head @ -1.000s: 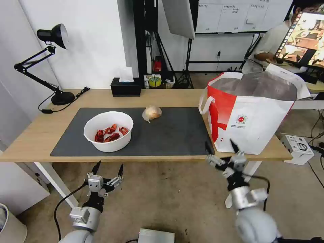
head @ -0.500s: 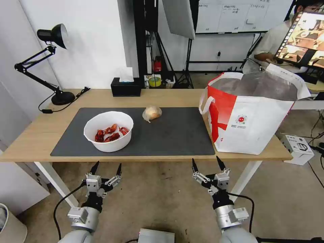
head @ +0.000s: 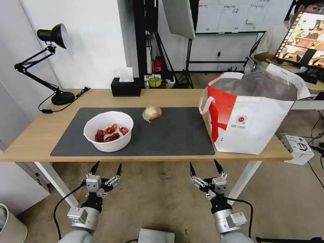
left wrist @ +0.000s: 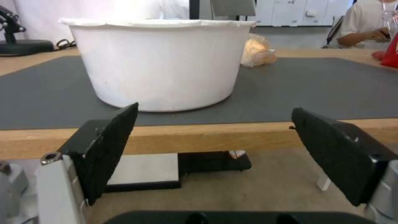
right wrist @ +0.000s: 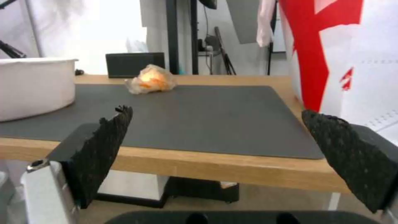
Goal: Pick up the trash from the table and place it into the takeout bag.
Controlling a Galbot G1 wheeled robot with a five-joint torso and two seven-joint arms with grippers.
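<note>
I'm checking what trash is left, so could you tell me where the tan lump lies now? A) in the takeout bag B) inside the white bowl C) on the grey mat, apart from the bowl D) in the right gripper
C: the lump rests on the mat, clear of the bowl.

Table [head: 40, 131] is light wood with a matt dark grey mat [head: 175, 135] on it. Bowl [head: 108, 131] looks like smooth white paper or plastic, the takeout bag [head: 251, 121] has crinkly silver foil lining.
</note>
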